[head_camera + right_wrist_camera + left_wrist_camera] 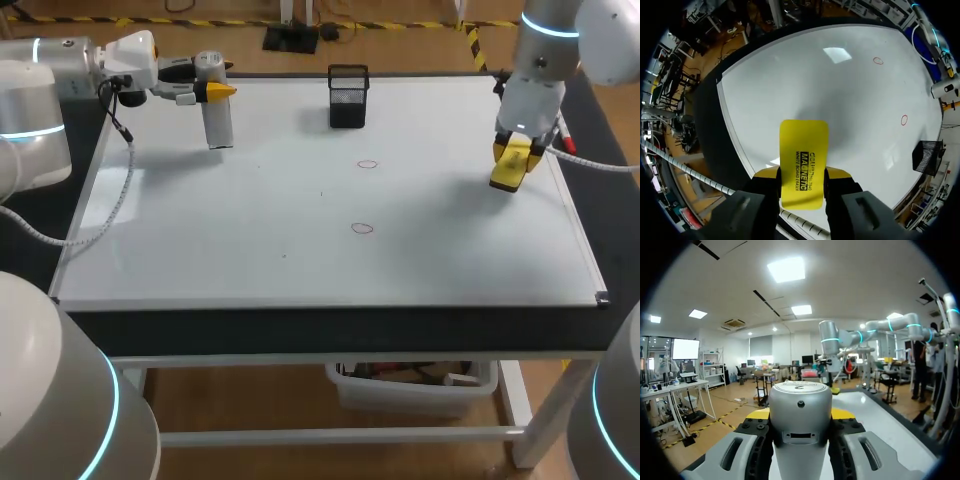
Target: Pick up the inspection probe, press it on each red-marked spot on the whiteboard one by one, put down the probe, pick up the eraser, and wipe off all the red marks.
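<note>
Gripping the eraser [803, 155] from two sides, the right gripper [802, 176] hangs over the whiteboard's [300, 260] right edge; the left gripper [800, 416] clamps the probe [800, 402] near its far-left corner.

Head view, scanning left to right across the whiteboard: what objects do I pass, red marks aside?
probe → mesh cup → eraser

Grey probe [218, 120] held upright over the whiteboard's [300, 260] far-left corner. Yellow eraser [509, 170] held tilted above its right side. Two small red circles [367, 164] sit mid-board.
</note>
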Action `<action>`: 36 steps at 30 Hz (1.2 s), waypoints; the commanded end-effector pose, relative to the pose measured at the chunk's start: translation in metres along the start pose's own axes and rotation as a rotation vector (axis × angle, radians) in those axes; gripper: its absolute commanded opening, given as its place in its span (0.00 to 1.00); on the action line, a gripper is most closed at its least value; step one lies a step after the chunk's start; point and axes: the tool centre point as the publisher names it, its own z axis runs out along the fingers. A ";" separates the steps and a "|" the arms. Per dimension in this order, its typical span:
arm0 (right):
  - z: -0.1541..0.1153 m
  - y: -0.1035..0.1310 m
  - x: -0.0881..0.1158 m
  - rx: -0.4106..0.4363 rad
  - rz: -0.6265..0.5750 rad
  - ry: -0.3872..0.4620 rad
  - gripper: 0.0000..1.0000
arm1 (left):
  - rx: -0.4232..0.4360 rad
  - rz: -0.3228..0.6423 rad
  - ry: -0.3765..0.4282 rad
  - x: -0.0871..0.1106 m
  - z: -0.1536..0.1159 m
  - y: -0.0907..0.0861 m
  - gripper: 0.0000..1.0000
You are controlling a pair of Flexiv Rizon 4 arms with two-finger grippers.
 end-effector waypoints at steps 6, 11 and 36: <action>-0.001 0.000 0.001 0.002 -0.002 0.001 0.00 | -0.001 0.006 0.017 0.007 0.009 -0.004 0.00; -0.001 0.000 0.001 0.002 -0.002 0.001 0.00 | 0.014 0.014 0.057 0.016 0.025 -0.011 0.00; -0.001 0.000 0.001 0.002 -0.002 0.001 0.00 | 0.072 -0.012 0.442 0.069 0.150 -0.003 0.00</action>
